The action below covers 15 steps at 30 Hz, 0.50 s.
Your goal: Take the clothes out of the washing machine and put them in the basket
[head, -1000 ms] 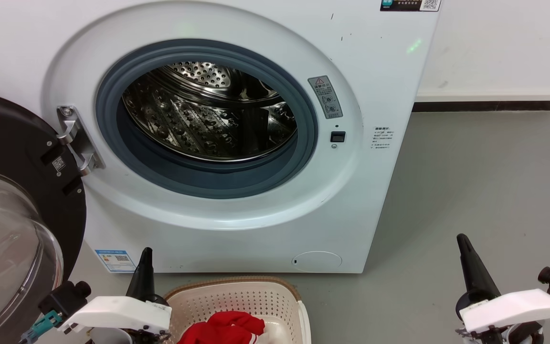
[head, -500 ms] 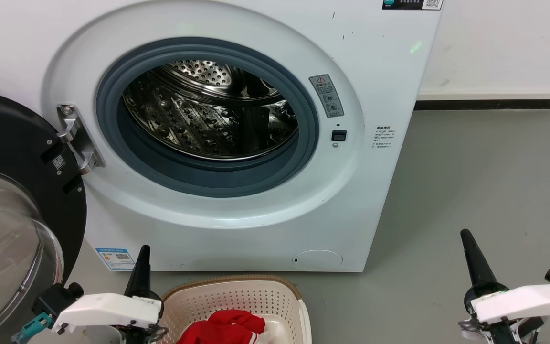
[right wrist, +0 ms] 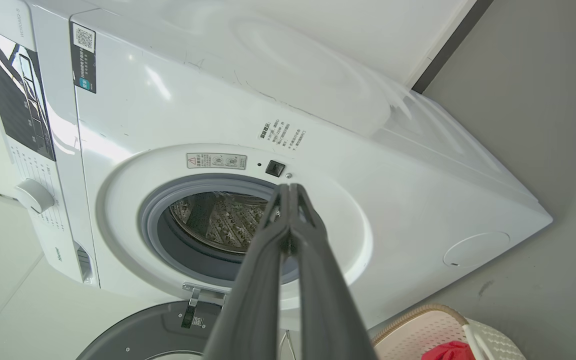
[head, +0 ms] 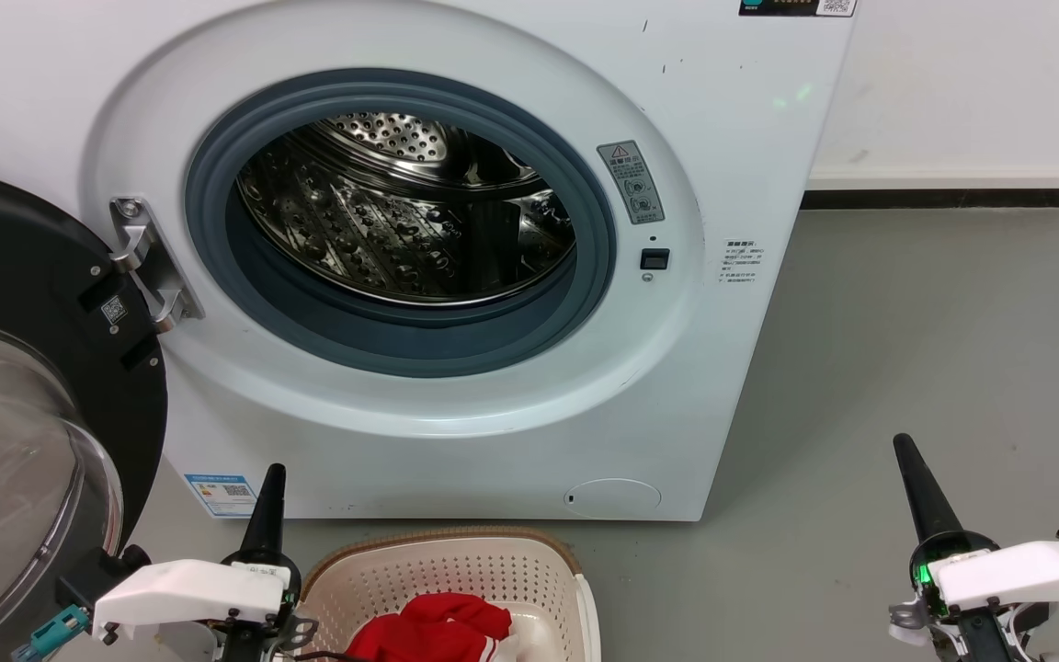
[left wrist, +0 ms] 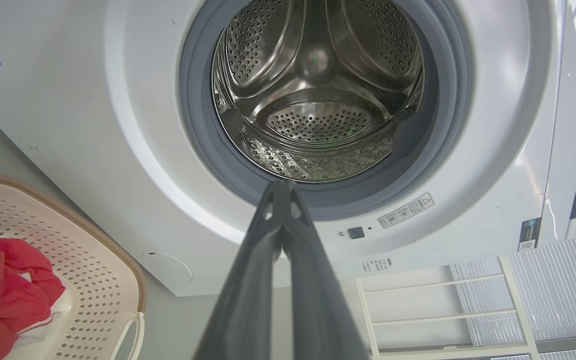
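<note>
The white washing machine stands with its round door swung open to the left. Its steel drum shows bare metal in the head view and in the left wrist view. Red clothes with white trim lie in the cream basket on the floor before the washer. My left gripper is shut with nothing in it, just left of the basket. Far to the right, over bare floor, my right gripper is shut with nothing in it too. Both wrist views show the tips pressed together.
Grey floor stretches right of the washer to a white wall with a dark skirting. The open door blocks the left side. A white shelf frame appears in the left wrist view.
Both arms have barely moved, the left a little leftward, the right a little rightward. The head camera has tilted slightly. The clothes and basket lie as before.
</note>
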{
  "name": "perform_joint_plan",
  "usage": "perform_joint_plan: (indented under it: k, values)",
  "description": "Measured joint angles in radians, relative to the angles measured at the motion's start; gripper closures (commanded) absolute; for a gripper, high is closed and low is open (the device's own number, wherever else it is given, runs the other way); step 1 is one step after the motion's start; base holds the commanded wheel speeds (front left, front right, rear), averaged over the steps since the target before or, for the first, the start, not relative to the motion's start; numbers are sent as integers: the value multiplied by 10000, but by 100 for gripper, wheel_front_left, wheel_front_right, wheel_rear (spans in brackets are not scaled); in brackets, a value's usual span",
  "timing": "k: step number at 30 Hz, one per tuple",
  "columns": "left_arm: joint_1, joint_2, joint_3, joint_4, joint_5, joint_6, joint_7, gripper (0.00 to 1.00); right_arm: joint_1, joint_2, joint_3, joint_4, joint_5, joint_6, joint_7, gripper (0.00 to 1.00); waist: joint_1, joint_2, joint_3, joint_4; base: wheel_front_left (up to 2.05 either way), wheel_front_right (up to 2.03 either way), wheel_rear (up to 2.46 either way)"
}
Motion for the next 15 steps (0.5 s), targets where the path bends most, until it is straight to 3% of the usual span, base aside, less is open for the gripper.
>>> perform_joint_plan:
  k: [15]
  values:
    - [-149,-6,157,8,-1413,-151,341,100,-160,0,-163,157,1429,0,226,100,0,0,52,23,0,0,0]
